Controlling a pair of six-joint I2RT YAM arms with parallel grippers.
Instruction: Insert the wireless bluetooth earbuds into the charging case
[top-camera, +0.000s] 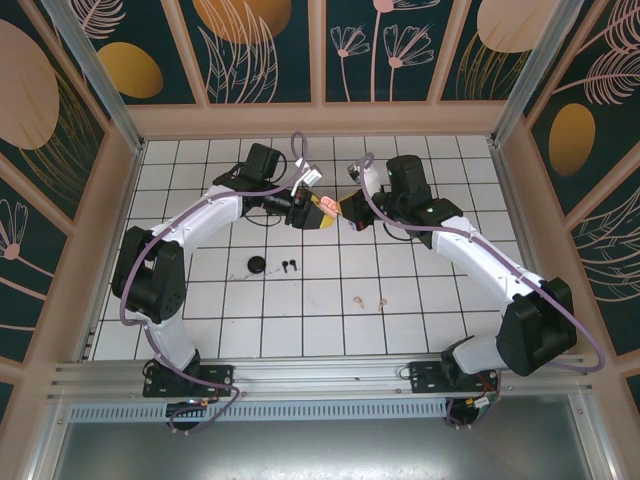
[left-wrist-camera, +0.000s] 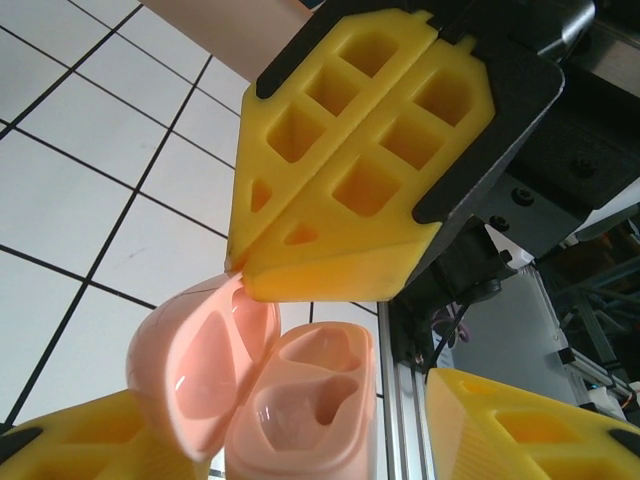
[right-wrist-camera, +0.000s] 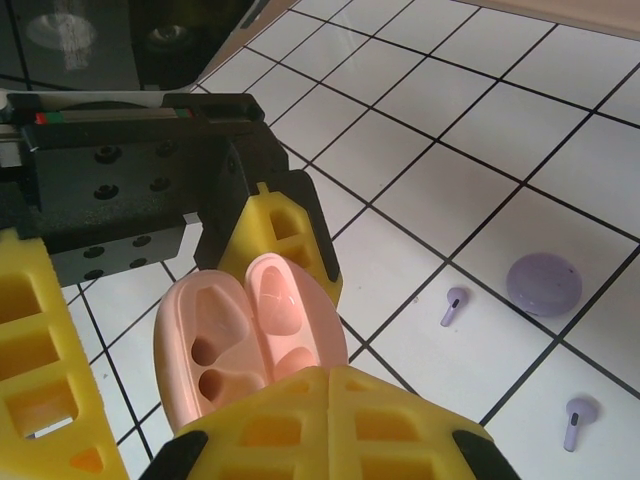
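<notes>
White gridded worktop (top-camera: 300, 330), floral wall panels (top-camera: 260, 50), left gripper (top-camera: 322, 211) jaws part open near pink charging case (left-wrist-camera: 300, 400), right gripper (right-wrist-camera: 330, 390) jaws together

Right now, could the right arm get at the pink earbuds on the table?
Probably yes: the pink earbuds lie on bare tiles with nothing over them. But the right gripper is shut, tip at the pink case, so it must open first.

- White tiled tabletop (top-camera: 420, 330) with dark grid lines
- Dark teal wall panels (top-camera: 290, 70) with leaf and flower patterns
- Aluminium rail (top-camera: 320, 375) along the near edge
</notes>
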